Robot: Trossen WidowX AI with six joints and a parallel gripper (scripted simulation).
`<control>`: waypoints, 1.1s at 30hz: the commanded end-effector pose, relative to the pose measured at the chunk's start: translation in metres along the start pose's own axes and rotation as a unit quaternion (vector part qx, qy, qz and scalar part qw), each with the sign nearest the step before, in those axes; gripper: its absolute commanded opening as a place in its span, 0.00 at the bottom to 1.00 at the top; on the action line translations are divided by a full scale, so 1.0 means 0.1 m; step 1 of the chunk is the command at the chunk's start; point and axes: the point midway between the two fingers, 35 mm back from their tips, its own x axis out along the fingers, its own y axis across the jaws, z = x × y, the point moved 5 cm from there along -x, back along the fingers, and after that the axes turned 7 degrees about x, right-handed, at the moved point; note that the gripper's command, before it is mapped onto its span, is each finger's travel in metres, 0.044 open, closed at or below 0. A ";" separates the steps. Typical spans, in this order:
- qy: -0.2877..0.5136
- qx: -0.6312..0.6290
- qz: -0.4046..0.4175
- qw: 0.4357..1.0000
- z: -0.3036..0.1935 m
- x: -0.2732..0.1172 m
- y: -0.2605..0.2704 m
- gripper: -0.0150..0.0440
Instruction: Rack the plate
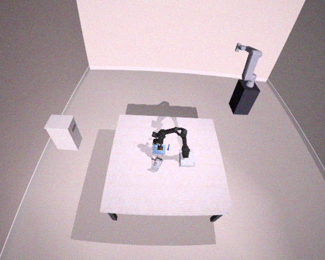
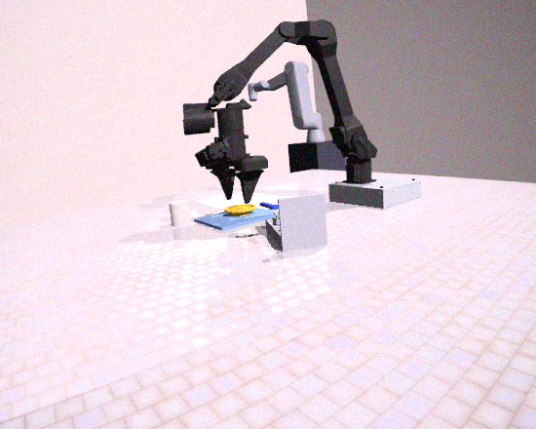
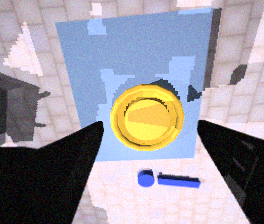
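The yellow round plate (image 2: 240,210) (image 3: 147,117) lies flat, face up, on the blue board (image 2: 221,223) (image 3: 78,45). My gripper (image 2: 238,200) (image 3: 149,125) is open and empty. It points down just above the plate, and in the wrist view its fingers stand to the left and right of the plate with gaps on both sides. The grey dish rack (image 1: 156,164) (image 2: 302,222) stands on the table in front of the board; part of it shows at the left edge of the wrist view. Its slots are mostly hidden in the exterior view.
A blue spoon-like utensil (image 1: 168,147) (image 2: 269,206) (image 3: 179,181) lies beside the board, on the arm base's side. A white cup (image 2: 179,214) stands at the board's far side from the base. The arm base (image 1: 190,162) (image 2: 355,196) is at the right.
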 end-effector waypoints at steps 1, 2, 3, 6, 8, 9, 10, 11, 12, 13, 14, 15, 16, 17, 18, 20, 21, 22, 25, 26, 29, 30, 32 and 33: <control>0.006 -0.003 0.000 1.000 -0.02 0.11 0.00 0.93; 0.006 -0.003 0.000 1.000 -0.02 0.12 0.00 0.93; 0.006 -0.003 0.000 1.000 -0.02 0.14 0.00 0.93; 0.006 -0.003 0.000 1.000 -0.03 0.19 0.00 0.93; 0.006 -0.003 0.000 1.000 -0.03 0.22 0.01 0.93; 0.006 -0.003 0.000 1.000 -0.03 0.24 0.01 0.93; 0.006 -0.003 0.000 1.000 -0.03 0.25 0.01 0.93; 0.006 -0.003 0.000 1.000 -0.03 0.26 0.01 0.93; 0.006 -0.003 0.000 1.000 -0.03 0.27 0.01 0.93; 0.006 -0.003 0.000 1.000 -0.03 0.27 0.01 0.93; 0.006 -0.003 0.000 1.000 -0.03 0.27 0.01 0.92; 0.006 -0.003 0.000 1.000 -0.03 0.27 0.01 0.92; 0.006 -0.003 0.000 1.000 -0.03 0.27 0.01 0.92; 0.006 -0.003 0.000 1.000 -0.03 0.27 0.01 0.92; 0.006 -0.003 0.000 1.000 -0.03 0.27 0.01 0.92; 0.006 -0.003 0.000 1.000 -0.03 0.27 0.01 0.92; 0.006 -0.003 0.000 1.000 -0.03 0.27 0.01 0.92; 0.006 -0.003 0.000 1.000 -0.03 0.27 0.01 0.91; 0.006 -0.003 0.000 1.000 -0.03 0.27 0.01 0.88; 0.006 -0.003 0.000 1.000 -0.03 0.27 0.01 0.87; 0.006 -0.003 0.000 1.000 -0.03 0.27 0.01 0.83; 0.006 -0.003 0.000 1.000 -0.03 0.27 0.01 0.82; 0.006 -0.003 0.000 1.000 -0.03 0.27 0.01 0.80; 0.006 -0.003 0.000 1.000 -0.03 0.27 0.01 0.76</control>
